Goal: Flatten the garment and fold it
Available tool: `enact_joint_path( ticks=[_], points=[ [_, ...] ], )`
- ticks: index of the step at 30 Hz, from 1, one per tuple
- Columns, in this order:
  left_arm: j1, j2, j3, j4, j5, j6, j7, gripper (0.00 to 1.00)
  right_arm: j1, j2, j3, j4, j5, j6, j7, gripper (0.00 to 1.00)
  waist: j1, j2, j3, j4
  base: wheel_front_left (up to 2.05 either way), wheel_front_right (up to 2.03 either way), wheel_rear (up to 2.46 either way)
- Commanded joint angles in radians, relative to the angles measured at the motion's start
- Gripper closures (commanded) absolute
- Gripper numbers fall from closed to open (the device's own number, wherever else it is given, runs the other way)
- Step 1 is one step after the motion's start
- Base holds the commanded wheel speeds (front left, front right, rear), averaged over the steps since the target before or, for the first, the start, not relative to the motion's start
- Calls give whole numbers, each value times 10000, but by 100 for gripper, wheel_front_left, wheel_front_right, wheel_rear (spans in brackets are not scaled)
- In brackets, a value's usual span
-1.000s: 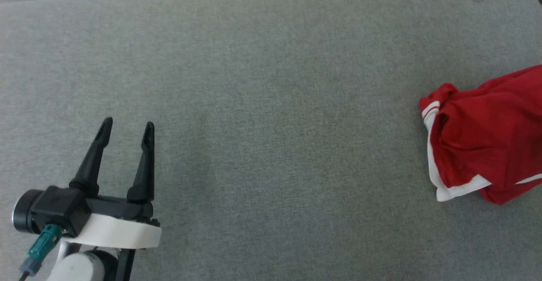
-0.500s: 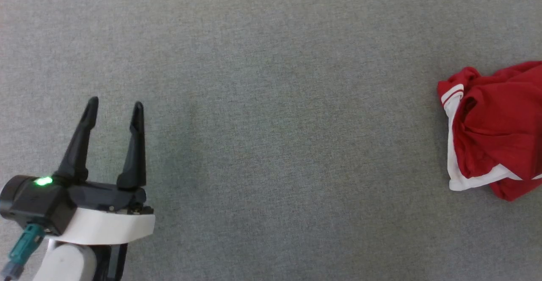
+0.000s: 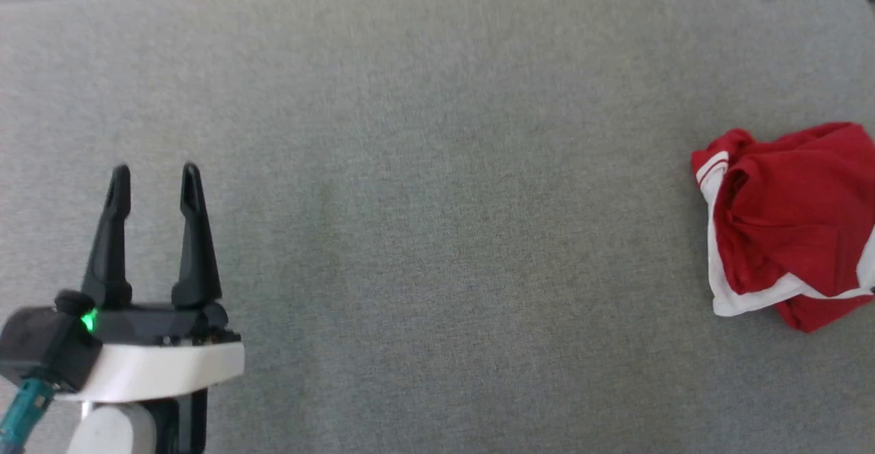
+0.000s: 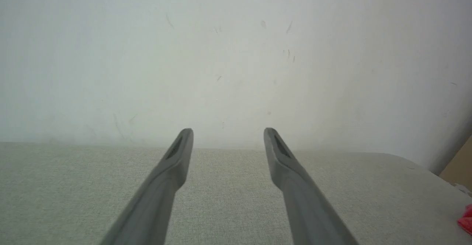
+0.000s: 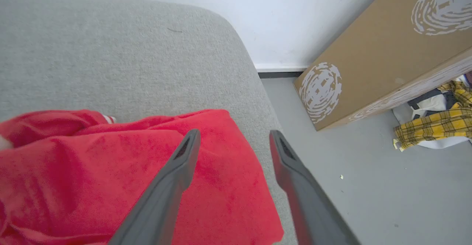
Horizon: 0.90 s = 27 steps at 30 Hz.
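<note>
The left gripper [image 3: 155, 170] hangs well above the grey surface [image 3: 444, 167], fingers pointing forward, spread wide and empty. The right gripper [image 5: 234, 134] tilts down above the crumpled garment [image 5: 92, 164], also wide, holding nothing.

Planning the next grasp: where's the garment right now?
The garment lies crumpled at the head view's right edge on the grey surface, far from the left gripper, by the right gripper.

Left gripper [image 3: 156, 169], right gripper [image 5: 235, 133]: splayed, seemingly empty.
</note>
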Motion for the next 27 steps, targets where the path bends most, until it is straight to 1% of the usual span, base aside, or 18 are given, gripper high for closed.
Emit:
enact_joint_path(
  ticks=[1, 4, 6, 8, 9, 14, 18, 22, 27],
  points=[
    [175, -116, 93, 114, 80, -117, -44, 0, 124, 129, 55, -189, 133, -9, -203, 0, 0, 0, -575, 135, 0, 0, 0],
    [418, -429, 258, 305, 6, -251, -44, 0, 493, 439, 196, -664, 330, -9, -710, 0, 0, 0, -1110, 235, 0, 0, 0],
    [603, -558, 320, 336, -3, -388, -44, 0, 708, 676, 165, -948, 464, -9, -1180, 0, 0, 0, -1413, 293, 0, 0, 0],
    [821, -670, 280, 374, -95, -615, -44, 0, 963, 845, 266, -1118, 533, -9, -1643, 0, 0, 0, -1687, 363, 0, 0, 0],
    [921, -747, 325, 404, -155, -647, -45, 0, 1086, 928, 315, -1186, 565, -9, -1869, 0, 0, 0, -1804, 396, 0, 0, 0],
    [1208, -882, 571, 400, 364, -536, -45, 0, 1723, 1195, 842, -1427, 698, -9, -2957, 0, 0, 0, -2356, 599, 0, 0, 0],
    [1473, -953, 473, 498, 859, -544, -45, 0, 2202, 1331, 1469, -1533, 975, -9, -4095, 0, 0, 0, -2723, 706, 0, 0, 0],
    [1633, -1122, 374, 694, 1151, -577, -45, 0, 2676, 1386, 1736, -1340, 1204, -9, -5085, 0, 0, 0, -3042, 868, 0, 0, 0],
    [1936, -1317, 46, 1187, 1429, -745, -45, 0, 3182, 1393, 2050, -873, 1592, -9, -5896, 0, 0, 0, -3340, 1015, 0, 0, 0]
  ],
)
